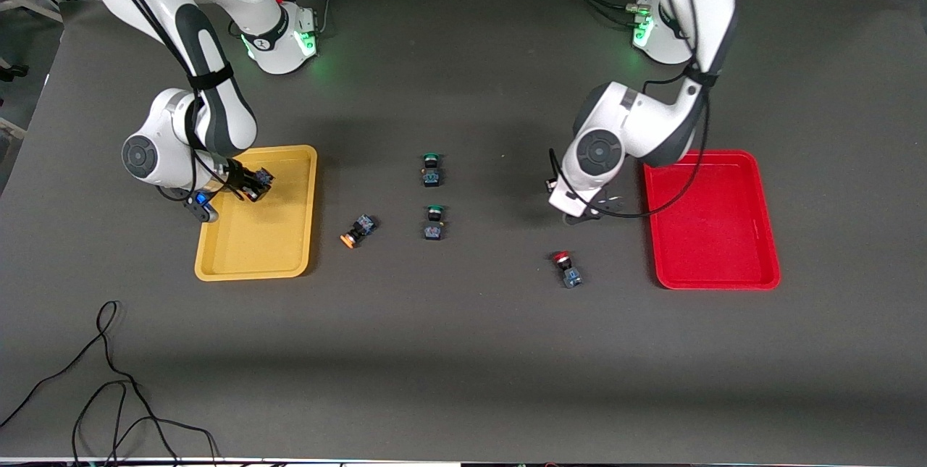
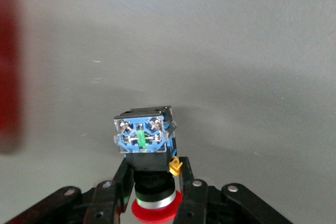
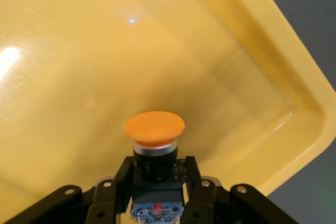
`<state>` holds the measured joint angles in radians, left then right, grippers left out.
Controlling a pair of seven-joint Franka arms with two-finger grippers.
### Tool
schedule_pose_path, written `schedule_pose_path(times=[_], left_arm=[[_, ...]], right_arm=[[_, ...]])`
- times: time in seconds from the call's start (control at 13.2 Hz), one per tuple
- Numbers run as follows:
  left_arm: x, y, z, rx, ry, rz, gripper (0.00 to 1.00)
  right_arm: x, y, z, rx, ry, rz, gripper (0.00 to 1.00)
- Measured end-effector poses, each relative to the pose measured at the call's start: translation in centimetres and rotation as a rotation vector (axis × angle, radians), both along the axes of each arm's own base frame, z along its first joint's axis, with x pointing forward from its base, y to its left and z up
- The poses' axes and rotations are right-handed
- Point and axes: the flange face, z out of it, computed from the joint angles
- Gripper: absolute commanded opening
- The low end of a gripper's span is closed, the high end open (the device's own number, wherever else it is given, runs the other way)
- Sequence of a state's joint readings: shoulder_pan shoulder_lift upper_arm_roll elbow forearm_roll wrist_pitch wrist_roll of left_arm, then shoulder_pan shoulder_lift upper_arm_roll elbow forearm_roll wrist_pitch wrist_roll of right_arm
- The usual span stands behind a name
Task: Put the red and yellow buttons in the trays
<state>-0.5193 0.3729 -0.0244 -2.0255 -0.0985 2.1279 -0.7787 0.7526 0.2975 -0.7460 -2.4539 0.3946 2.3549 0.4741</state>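
My right gripper is shut on a yellow-capped button and holds it just above the floor of the yellow tray, which fills the right wrist view. My left gripper is shut on a red-capped button and holds it over bare table beside the red tray; the tray is a red blur in the left wrist view. A second yellow-capped button lies on its side beside the yellow tray. A second red-capped button sits on the table nearer the front camera than my left gripper.
Two green-capped buttons stand mid-table, one nearer the front camera than the other. Loose black cables lie near the front edge at the right arm's end.
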Motion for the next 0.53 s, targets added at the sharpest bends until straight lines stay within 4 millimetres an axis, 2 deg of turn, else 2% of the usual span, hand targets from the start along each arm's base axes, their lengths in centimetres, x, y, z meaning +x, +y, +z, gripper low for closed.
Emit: schedule_pose_path(times=[0.15, 0.23, 0.3, 0.38, 0.53], left_arm=[[2.3, 2.2, 3.8, 0.008, 0.035, 0.036, 0.00], [3.4, 4.0, 5.3, 0.010, 0.052, 0.043, 0.00], [4.5, 6.7, 6.3, 0.006, 0.065, 0.037, 0.00], [5.5, 10.2, 6.6, 0.003, 0.076, 0.030, 0.00], [7.1, 18.1, 6.1, 0.007, 0.090, 0.029, 0.00]], right_arm=[[0.1, 0.0, 0.0, -0.001, -0.001, 0.001, 1.00], [0.2, 0.1, 0.1, -0.001, -0.003, 0.002, 1.00], [0.3, 0.3, 0.2, 0.001, -0.005, 0.005, 1.00], [0.6, 0.8, 0.4, 0.007, -0.008, 0.014, 1.00], [1.8, 3.4, 2.3, 0.046, -0.028, 0.038, 1.00]])
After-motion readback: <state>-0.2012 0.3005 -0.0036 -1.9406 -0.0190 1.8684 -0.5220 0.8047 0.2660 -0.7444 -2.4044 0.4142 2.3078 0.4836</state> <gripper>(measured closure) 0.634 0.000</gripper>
